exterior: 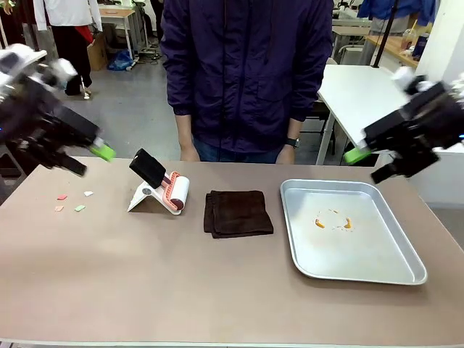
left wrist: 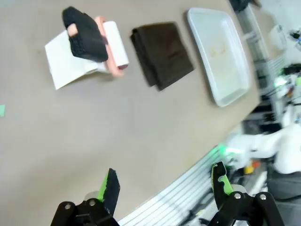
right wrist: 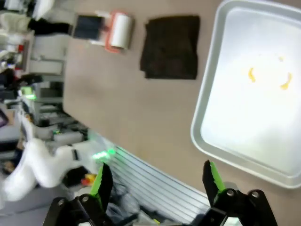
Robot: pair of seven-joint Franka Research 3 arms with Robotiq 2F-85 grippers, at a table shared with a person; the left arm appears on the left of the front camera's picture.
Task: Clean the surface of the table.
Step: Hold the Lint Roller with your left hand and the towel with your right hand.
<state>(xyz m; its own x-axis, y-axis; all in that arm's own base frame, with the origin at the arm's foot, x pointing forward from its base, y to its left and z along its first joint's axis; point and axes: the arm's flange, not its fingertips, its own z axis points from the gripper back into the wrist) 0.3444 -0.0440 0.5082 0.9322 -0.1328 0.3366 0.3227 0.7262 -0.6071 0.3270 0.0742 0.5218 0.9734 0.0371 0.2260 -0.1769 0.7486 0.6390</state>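
Table surface [exterior: 145, 283] is stretching wide and brown across the front view. I am seeing small paper bits [exterior: 72, 201] lying on its left part, and I am guessing they are what needs cleaning. A lint roller [exterior: 174, 192] is leaning on its white stand just beside a folded dark cloth [exterior: 238, 213]. Both are probably waiting there as cleaning tools. A silver tray [exterior: 406, 270] is sitting on the right with orange crumbs [exterior: 333, 221] inside. My left gripper [exterior: 88, 159] and right gripper [exterior: 371, 165] are hanging above the table's two ends, holding nothing.

Looking through the left wrist view, the left gripper [left wrist: 164, 181] is spreading its jaws wide over the near edge of the table surface [left wrist: 94, 136], well apart from the lint roller [left wrist: 108, 47].

Looking through the right wrist view, the right gripper [right wrist: 156, 176] is also gaping wide and empty, hanging near the silver tray [right wrist: 202, 136] and the dark cloth [right wrist: 171, 47].
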